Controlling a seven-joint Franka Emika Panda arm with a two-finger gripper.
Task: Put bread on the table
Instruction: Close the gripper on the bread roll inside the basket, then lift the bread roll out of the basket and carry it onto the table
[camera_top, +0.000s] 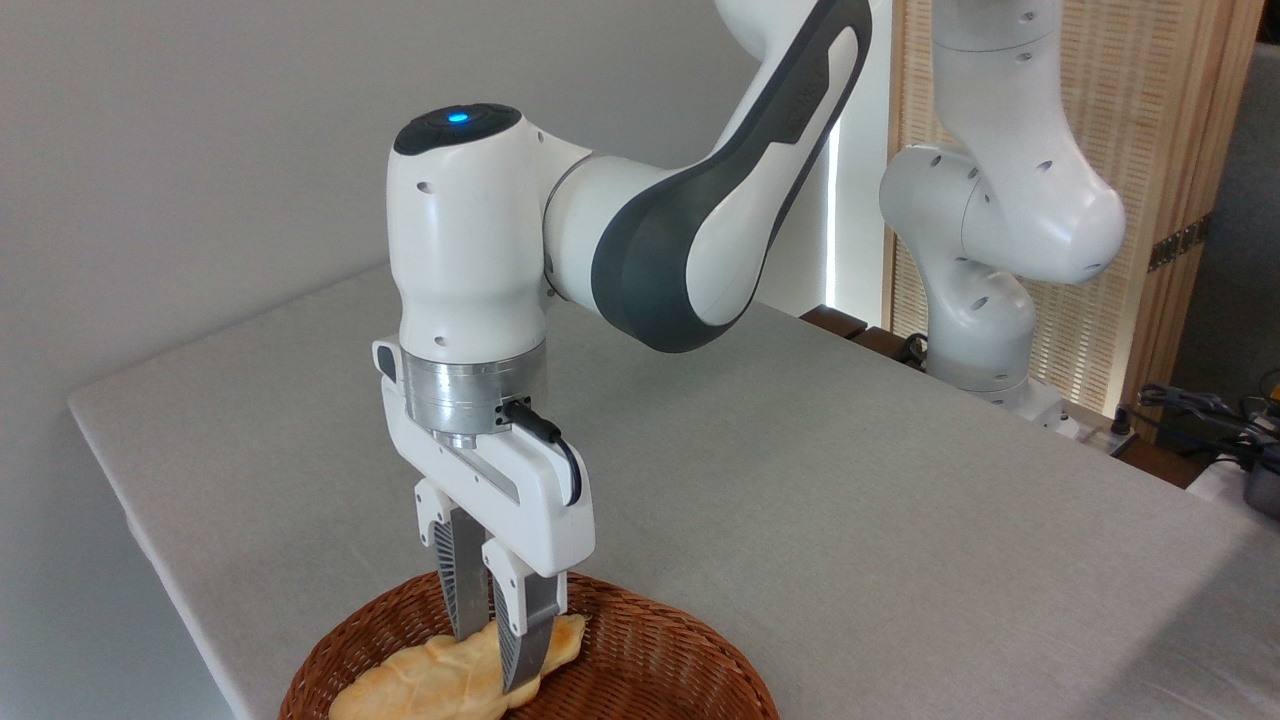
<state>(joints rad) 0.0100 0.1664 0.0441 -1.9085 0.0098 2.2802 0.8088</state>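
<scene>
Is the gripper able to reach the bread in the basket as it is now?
Probably yes. The gripper is already down in the wicker basket, with its fingers on either side of the bread. Nothing stands in its way.

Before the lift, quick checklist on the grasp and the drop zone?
1. Fingers straddle the bread: ok, one on each side, near its middle.
2. Firm clamp: cannot tell; the fingers are around it, but whether they press on it is not clear.
3. Bread free of the basket: not ok, it lies inside.
4. Bare table for the drop: ok, open cloth behind and right.
5. Basket's near rim: cannot tell, cut off by the frame.
</scene>
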